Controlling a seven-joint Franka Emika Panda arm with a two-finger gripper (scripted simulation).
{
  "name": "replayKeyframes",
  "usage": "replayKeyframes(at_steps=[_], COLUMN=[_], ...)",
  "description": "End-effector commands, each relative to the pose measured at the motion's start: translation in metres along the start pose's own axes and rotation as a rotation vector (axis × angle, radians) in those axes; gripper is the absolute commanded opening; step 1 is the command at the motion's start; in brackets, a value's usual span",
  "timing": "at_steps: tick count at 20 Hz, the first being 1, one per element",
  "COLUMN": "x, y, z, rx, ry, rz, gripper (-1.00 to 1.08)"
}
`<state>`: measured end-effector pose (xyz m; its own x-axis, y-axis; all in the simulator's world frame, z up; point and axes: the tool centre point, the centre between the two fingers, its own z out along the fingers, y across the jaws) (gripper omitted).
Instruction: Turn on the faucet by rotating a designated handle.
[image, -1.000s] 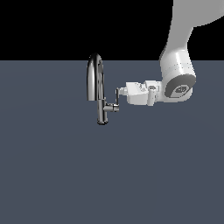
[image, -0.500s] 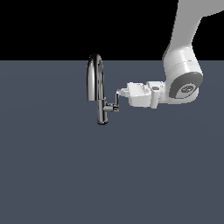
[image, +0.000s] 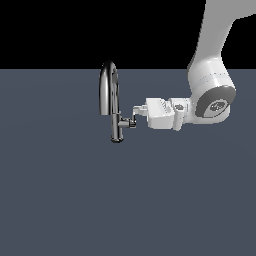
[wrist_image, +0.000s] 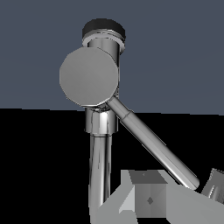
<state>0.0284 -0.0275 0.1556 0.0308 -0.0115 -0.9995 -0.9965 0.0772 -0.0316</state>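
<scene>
No writing or labels are legible anywhere. The polished chrome faucet (image: 111, 102), with an arched gooseneck spout and round base, stands on a flat slate-grey floor (image: 75, 200), away from its edges. Its thin straight handle (wrist_image: 153, 146) juts from a round-capped side stub. The white, blocky gripper (image: 136, 111) reaches the handle; whether it grips cannot be told.

Flat, even render, sharp throughout, with soft glints on the faucet (image: 109, 95).

pincer (image: 136, 111) at handle (image: 133, 121) beside faucet (image: 110, 100).
</scene>
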Motion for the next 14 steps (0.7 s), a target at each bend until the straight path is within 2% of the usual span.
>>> replayKeyframes(at_steps=[1,6,7,8,14], x=[0.013,0.026,0.026,0.015,0.052], y=[0.016,0.037,0.037,0.025,0.034], z=[0.004,0.006,0.006,-0.002,0.002], rx=[-0.011,-0.016,-0.016,0.0,-0.008], ry=[-0.007,-0.009,-0.009,0.0,-0.005], rz=[0.019,0.02,0.02,-0.003,0.008], gripper=[-1.0,-1.0,-1.0,-1.0,-1.0])
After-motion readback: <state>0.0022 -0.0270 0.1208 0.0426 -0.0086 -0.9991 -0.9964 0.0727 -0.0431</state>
